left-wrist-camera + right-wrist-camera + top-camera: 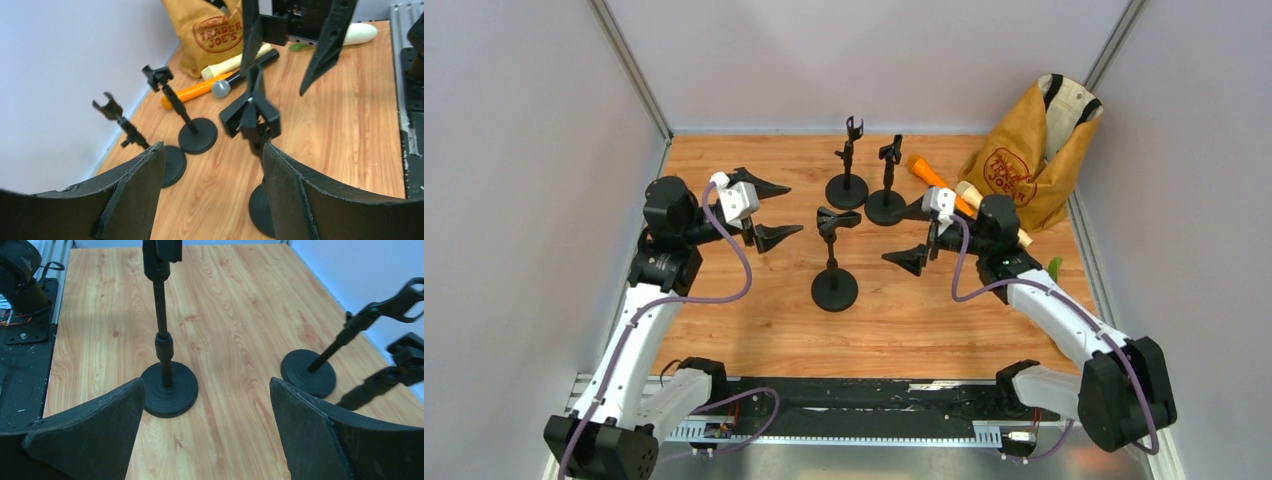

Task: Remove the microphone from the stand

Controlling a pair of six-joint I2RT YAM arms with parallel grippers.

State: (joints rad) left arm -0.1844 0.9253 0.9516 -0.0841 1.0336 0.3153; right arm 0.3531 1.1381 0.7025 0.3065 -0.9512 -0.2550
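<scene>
**Both arms flank the near stand, microphone lying on the surface**

At the left, the left gripper (792, 210) hangs above the wooden surface (744, 320) with its fingers spread wide, pointing right and pinching nothing. Just right of it is the near stand (834, 285), upright on its round base, its clip level with the fingertips but apart from them. Farther back and a little right, two more stands (846, 188) (886, 205) are upright side by side, their bases close together. To the right of the near stand, the right gripper (896, 236) faces left toward it, fingers spread fully and gripping nothing.

The microphone (220, 89), black with a grey head, lies flat on the surface at the far right, off every stand. It is just beside an orange handle-shaped item (927, 170) and a cream one (230, 64). Behind them, in the far right corner, a brown paper bag (1024, 165) leans against the wall.
</scene>
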